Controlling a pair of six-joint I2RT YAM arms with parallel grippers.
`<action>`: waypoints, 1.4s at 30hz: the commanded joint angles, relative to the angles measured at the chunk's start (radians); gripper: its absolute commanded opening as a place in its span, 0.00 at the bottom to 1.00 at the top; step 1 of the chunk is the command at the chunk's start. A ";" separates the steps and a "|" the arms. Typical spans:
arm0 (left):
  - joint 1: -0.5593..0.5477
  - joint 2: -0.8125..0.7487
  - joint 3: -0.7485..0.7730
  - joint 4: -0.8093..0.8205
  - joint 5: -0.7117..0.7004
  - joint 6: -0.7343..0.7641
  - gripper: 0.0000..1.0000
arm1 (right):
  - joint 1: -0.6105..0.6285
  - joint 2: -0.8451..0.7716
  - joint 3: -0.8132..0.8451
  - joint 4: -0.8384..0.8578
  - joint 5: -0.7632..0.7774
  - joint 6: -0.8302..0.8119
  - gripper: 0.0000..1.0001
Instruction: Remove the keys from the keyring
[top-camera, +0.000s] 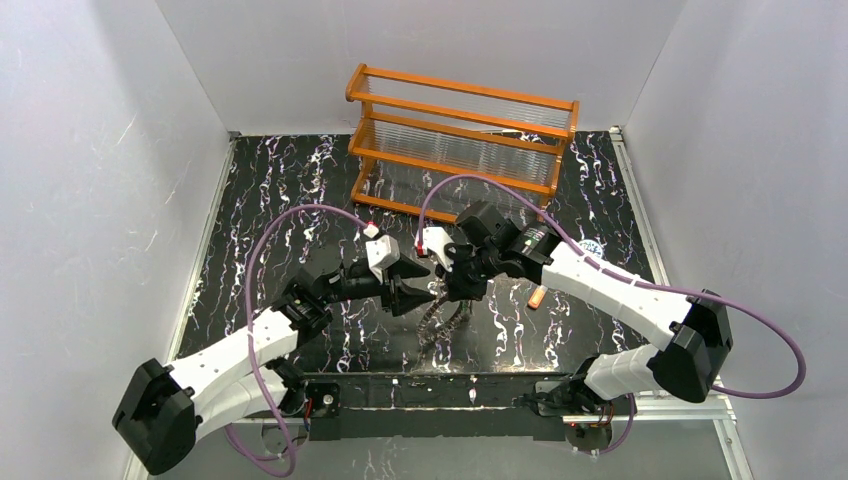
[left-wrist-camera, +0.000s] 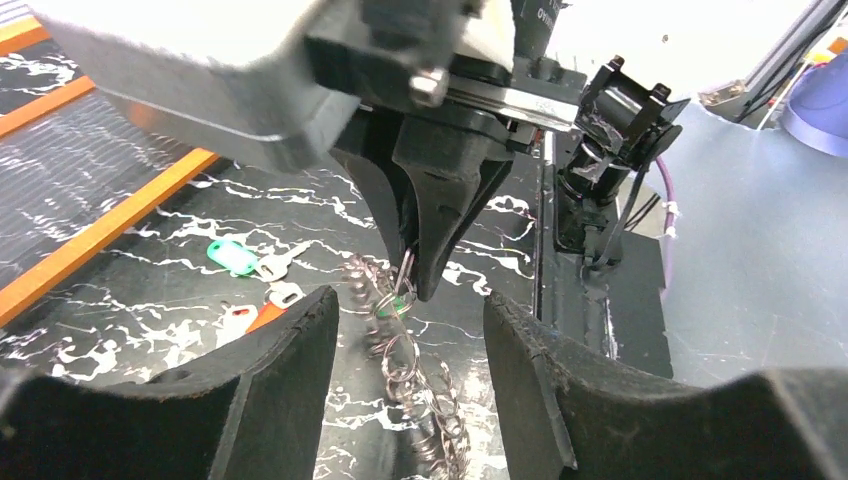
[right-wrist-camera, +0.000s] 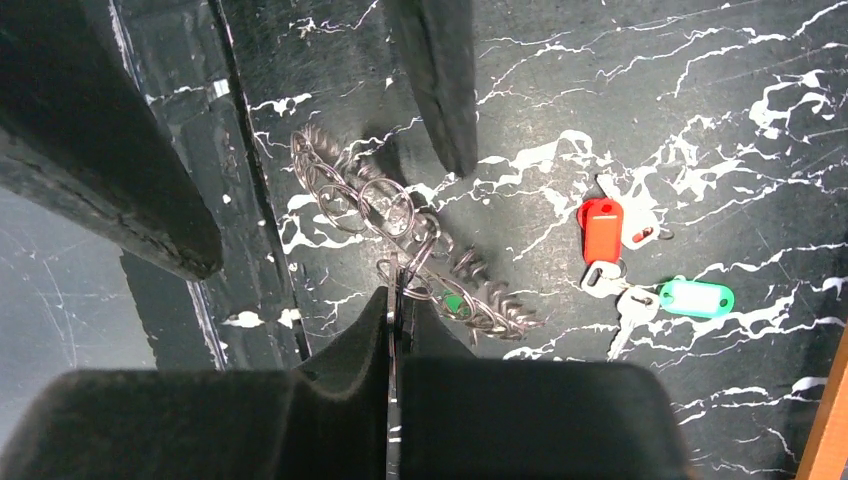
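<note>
Right gripper (right-wrist-camera: 396, 292) clenched on one loop of the keyring (right-wrist-camera: 365, 200), a string of linked wire rings. The string's long axis ran from upper left down past the pinch to lower right in the right wrist view. Left gripper (left-wrist-camera: 408, 320) released, jaws spread, with the string dangling beyond and below them and seemingly touching neither. One green-headed key (left-wrist-camera: 397, 302) sat among the rings just under the right tips. Loose keys (right-wrist-camera: 640, 265), red and green heads, lay on the table (right-wrist-camera: 700, 120) at right of frame, well apart. Left arm judged the free one, just short of the string.
</note>
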 joint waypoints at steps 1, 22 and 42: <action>0.009 0.056 0.010 0.102 0.088 -0.048 0.52 | -0.002 -0.034 -0.005 0.074 -0.070 -0.107 0.04; 0.023 0.207 0.067 0.174 0.231 -0.108 0.23 | -0.002 -0.025 -0.021 0.095 -0.127 -0.153 0.04; 0.022 0.266 0.094 0.178 0.292 -0.133 0.10 | -0.002 0.029 0.023 0.084 -0.156 -0.137 0.07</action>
